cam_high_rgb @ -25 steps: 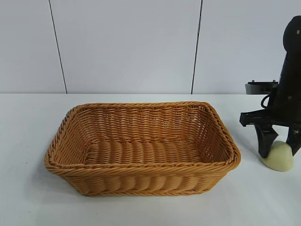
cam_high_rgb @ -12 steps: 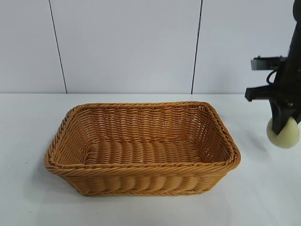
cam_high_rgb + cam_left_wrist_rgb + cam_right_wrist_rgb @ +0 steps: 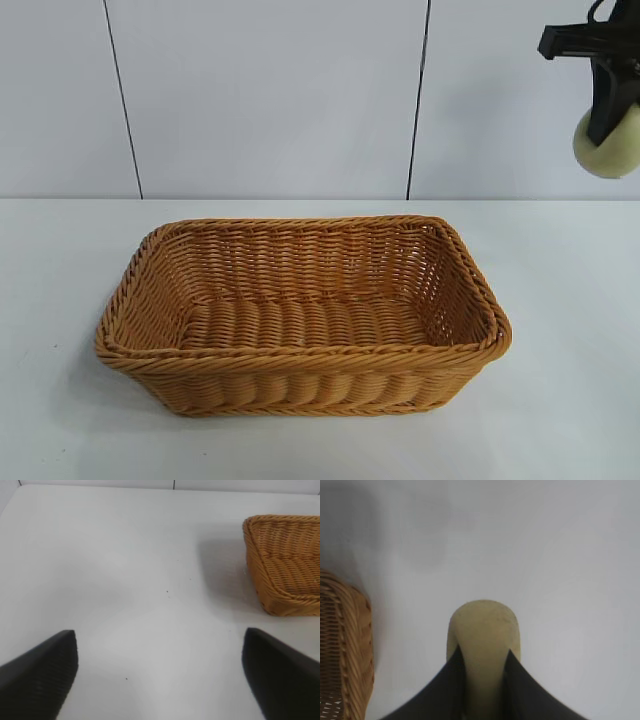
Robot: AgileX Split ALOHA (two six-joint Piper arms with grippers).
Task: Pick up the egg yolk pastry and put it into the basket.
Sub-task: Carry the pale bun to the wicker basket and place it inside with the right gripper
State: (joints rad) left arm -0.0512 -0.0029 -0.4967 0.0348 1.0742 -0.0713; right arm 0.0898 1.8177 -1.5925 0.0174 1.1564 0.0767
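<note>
My right gripper (image 3: 612,125) is shut on the egg yolk pastry (image 3: 612,153), a pale yellow-cream rounded lump, and holds it high above the table at the far right, well right of the basket. In the right wrist view the pastry (image 3: 483,630) sits pinched between the two dark fingers (image 3: 447,690). The orange-brown wicker basket (image 3: 300,360) stands in the middle of the table with nothing in it; its corner shows in the right wrist view (image 3: 350,645) and in the left wrist view (image 3: 285,560). My left gripper (image 3: 160,670) is open and holds nothing, over bare table to the basket's side.
The white table (image 3: 560,430) runs back to a white panelled wall (image 3: 270,100).
My right gripper has lifted the pastry from the table surface up to high above it, staying to the right of the basket.
</note>
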